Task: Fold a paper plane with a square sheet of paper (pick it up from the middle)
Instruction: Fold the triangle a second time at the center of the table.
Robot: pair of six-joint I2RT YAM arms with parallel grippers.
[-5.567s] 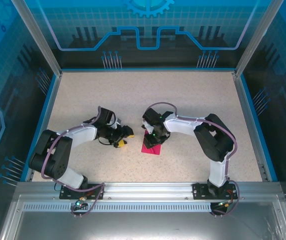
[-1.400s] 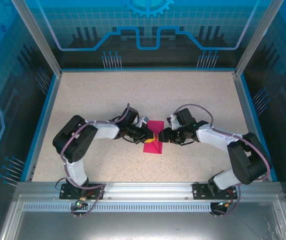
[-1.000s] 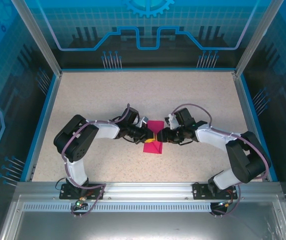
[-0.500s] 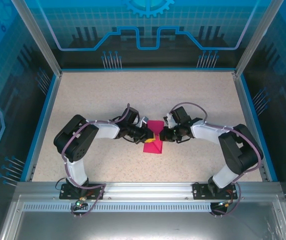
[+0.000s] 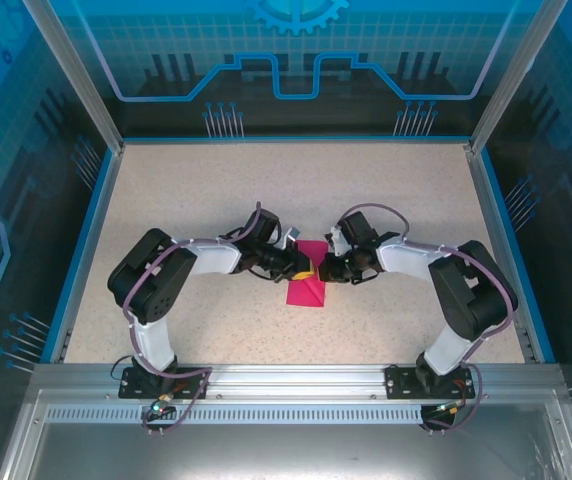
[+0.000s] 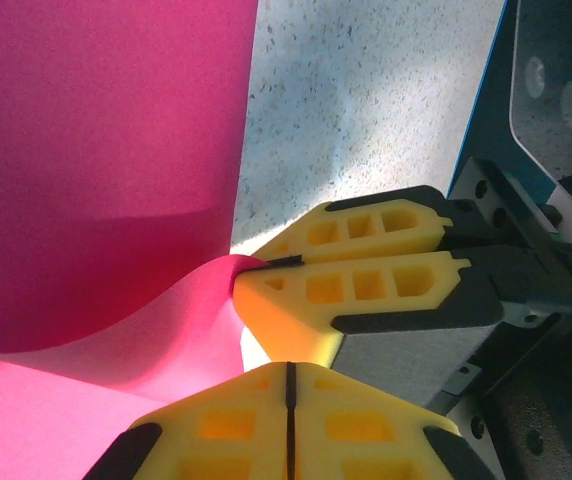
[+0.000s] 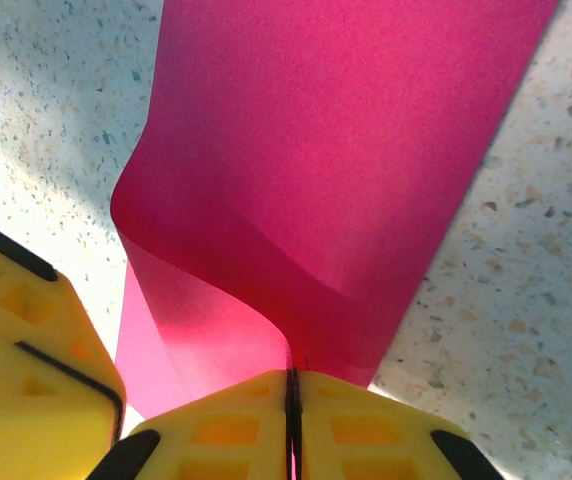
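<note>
Square sheet of paper [image 5: 304,292] lay mid-table seen from above, plain magenta, its middle hidden where the left gripper [image 5: 301,266] and right gripper [image 5: 327,268] met tip to tip; their fingers were too small to read there. From the left wrist, its own yellow, hollow-celled fingers [image 6: 356,395] were pressed flat together, cut off at the bottom edge; whether paper sat between them I couldn't tell. From the right wrist, the right fingers [image 7: 346,400] were pinched on a raised, smoothly curled fold of the thin sheet above the speckled tabletop [image 7: 526,300].
</note>
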